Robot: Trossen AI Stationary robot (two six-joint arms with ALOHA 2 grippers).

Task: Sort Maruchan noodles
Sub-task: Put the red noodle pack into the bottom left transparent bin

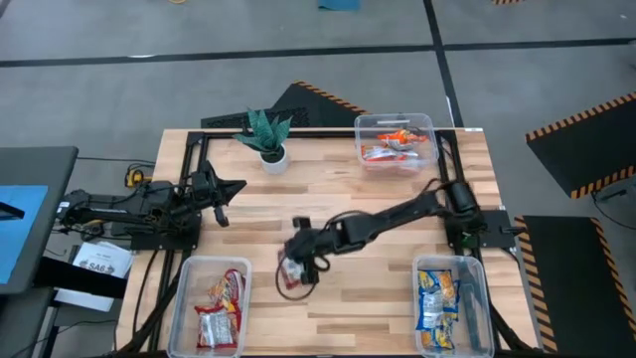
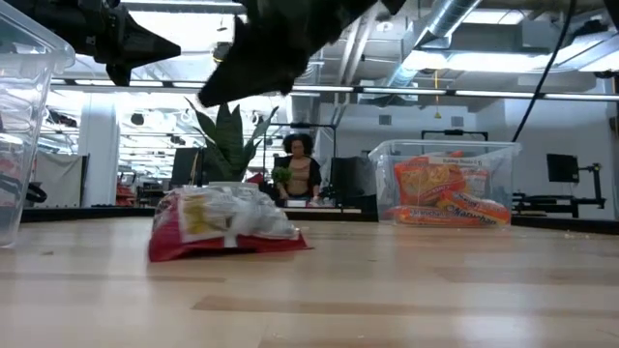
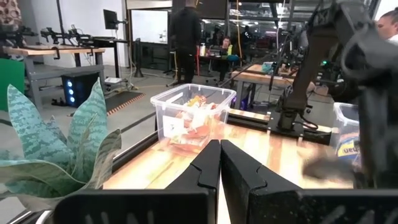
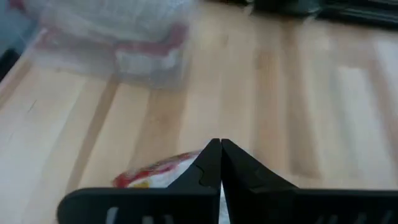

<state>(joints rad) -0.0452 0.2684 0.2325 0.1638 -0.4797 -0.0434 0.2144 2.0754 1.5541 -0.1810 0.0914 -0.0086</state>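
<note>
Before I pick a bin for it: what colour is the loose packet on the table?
Red and white packet, clearest in the low view.

Right end effector (image 1: 298, 261) closed, reaching mid-table; left end effector (image 1: 237, 186) closed, waiting.

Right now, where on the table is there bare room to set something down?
Bare wood lies between the plant and the orange-packet bin, and between the red-packet bin and blue-packet bin. The centre is crowded: the right gripper hangs over a red-white packet.
</note>
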